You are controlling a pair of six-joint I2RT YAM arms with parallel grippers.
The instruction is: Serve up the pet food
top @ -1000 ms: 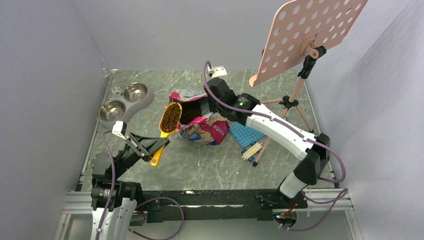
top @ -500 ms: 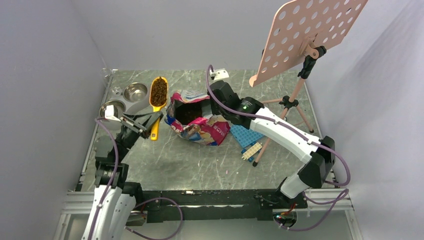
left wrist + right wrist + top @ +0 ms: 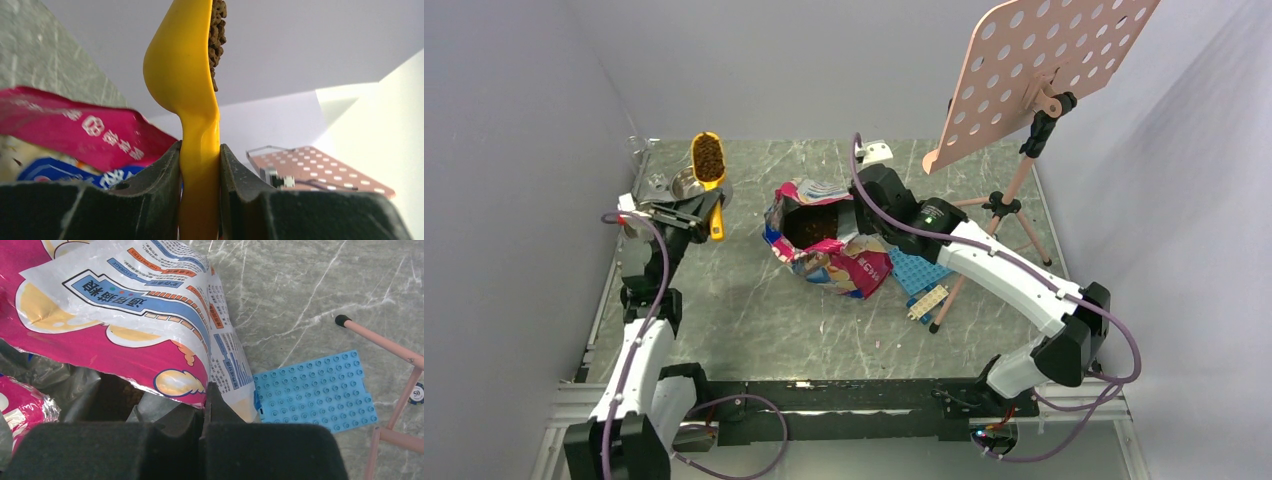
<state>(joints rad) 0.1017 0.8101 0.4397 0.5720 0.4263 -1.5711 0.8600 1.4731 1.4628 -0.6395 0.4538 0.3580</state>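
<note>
Pet food (image 3: 709,157): a heaped load of dark kibble sits in the yellow scoop (image 3: 185,65), raised at the far-left corner of the desk by the twin steel bowls (image 3: 686,184). From overhead I can't tell whether it is over the far bowl or just beyond it. More kibble shows dark inside the open pouch (image 3: 844,262).
Left fingers (image 3: 175,160): clamped on the scoop's handle from both sides, with the loaded end pointing away from my arm.
Right fingers (image 3: 192,415): pressed together on the pouch's torn rim, which I take to be holding its mouth open.
Done: scooping looks finished, since the load is out of the pouch and across by the bowls.
Left to do: tipping the scoop. I see no kibble in the far bowl, and the near one is mostly hidden behind my left arm.
Desk (image 3: 774,310): a grey-green marbled slab. A blue studded plate (image 3: 315,390) and a pale brick (image 3: 927,300) lie just right of the pouch.
Room: plain pale walls on three sides, with a pink perforated board (image 3: 1044,70) on a tripod standing at the right rear.
</note>
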